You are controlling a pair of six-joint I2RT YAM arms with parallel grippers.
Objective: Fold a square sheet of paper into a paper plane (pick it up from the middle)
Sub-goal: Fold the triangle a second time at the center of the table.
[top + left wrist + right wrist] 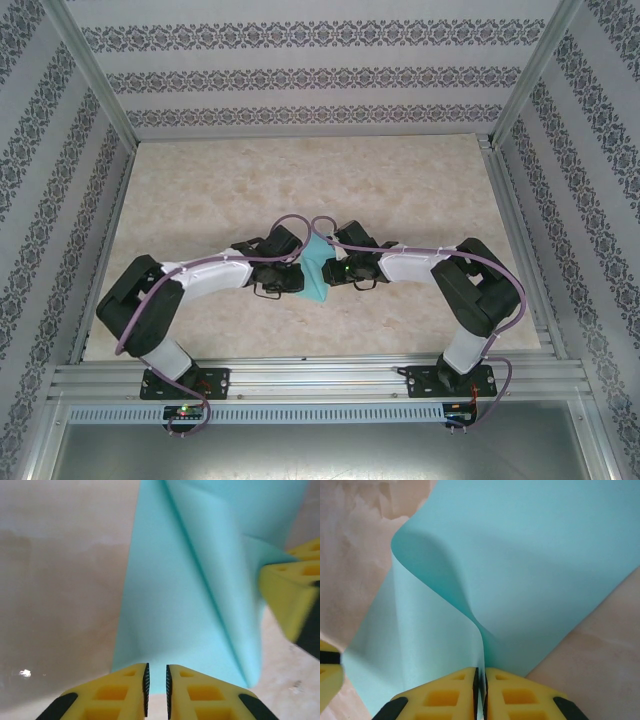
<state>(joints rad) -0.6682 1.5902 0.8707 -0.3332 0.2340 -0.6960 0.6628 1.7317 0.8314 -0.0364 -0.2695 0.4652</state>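
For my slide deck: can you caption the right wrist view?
Right gripper shut on the teal sheet of paper, which curls up above the beige table.

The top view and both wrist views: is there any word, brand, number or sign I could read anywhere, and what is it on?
No text can be read.
Paper: plain teal, no print.
Walls: bands of ornament, no letters.
Boards at the arm bases: any marking is too small to read.
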